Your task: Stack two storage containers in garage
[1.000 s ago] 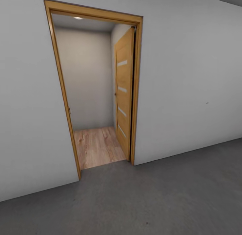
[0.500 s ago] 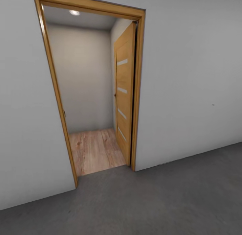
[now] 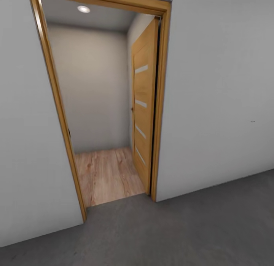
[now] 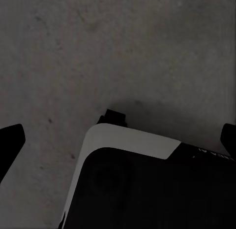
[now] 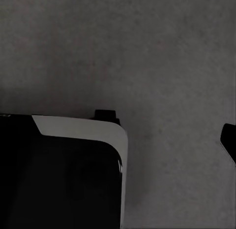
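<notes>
Zero containers in sight; you face doorway (image 3: 110, 106) from garage floor (image 3: 190, 228), door (image 3: 144, 106) swung inward, wood floor (image 3: 106, 174) beyond. Both grippers hang empty, fingers (image 4: 11, 140) spread over floor for travel.

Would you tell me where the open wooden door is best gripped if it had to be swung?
Probably the small handle at the door's far free edge, approached from its panelled face. The door is hinged at the near frame and lies folded back along the hallway wall.
</notes>
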### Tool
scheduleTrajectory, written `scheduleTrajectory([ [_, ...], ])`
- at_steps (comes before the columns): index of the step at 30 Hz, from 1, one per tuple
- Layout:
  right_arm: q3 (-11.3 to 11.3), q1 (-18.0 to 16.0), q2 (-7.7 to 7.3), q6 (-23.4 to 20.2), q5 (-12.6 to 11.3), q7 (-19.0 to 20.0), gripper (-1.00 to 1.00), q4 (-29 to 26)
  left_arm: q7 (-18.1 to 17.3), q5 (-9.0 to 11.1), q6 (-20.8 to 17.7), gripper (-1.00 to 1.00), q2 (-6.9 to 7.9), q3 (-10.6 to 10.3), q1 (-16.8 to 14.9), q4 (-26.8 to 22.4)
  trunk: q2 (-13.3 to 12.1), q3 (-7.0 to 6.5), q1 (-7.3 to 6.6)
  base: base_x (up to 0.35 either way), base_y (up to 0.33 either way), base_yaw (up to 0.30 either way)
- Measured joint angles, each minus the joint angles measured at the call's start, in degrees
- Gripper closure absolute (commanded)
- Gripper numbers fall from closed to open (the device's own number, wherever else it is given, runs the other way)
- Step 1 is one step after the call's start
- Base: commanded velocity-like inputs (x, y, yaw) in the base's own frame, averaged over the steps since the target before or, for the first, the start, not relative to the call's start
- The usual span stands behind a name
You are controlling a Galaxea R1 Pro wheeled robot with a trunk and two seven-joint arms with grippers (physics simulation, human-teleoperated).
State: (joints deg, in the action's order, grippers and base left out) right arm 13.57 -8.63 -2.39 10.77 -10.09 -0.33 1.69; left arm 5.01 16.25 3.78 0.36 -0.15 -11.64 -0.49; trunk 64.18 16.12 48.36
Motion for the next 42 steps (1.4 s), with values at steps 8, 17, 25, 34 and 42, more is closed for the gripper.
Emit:
scheduleTrajectory([
  [8,0.0,0.0,0.00,0.0,0.0,0.0,-1.00,0.0,0.0,0.0,0.0,-1.00,-0.01,-0.1,0.0,0.0,0.0,0.00,0.00,0.321,0.000,0.262],
  [17,0.0,0.0,0.00,0.0,0.0,0.0,-1.00,0.1,0.0,-0.1,0.0,-1.00,-0.09,-0.1,0.0,0.0,0.0,0.00,0.00,0.321,-0.071,0.272],
  [25,0.0,0.0,0.01,0.1,0.0,0.0,-1.00,0.0,0.0,-0.1,0.0,-1.00,-0.09,-0.1,0.0,0.0,0.0,0.00,0.00,0.320,-0.130,0.207],
  [34,0.0,0.0,-0.18,0.3,0.7,0.0,-1.00,0.0,0.0,-0.1,-0.1,-1.00,-0.05,-0.1,0.0,0.0,0.0,0.00,0.00,0.320,-0.131,0.009],
  [42,0.0,0.0,-0.11,0.3,0.2,0.0,-1.00,0.0,0.0,0.0,-0.3,-1.00,0.06,0.0,0.0,0.0,0.0,0.00,0.00,0.320,-0.051,0.000],
])
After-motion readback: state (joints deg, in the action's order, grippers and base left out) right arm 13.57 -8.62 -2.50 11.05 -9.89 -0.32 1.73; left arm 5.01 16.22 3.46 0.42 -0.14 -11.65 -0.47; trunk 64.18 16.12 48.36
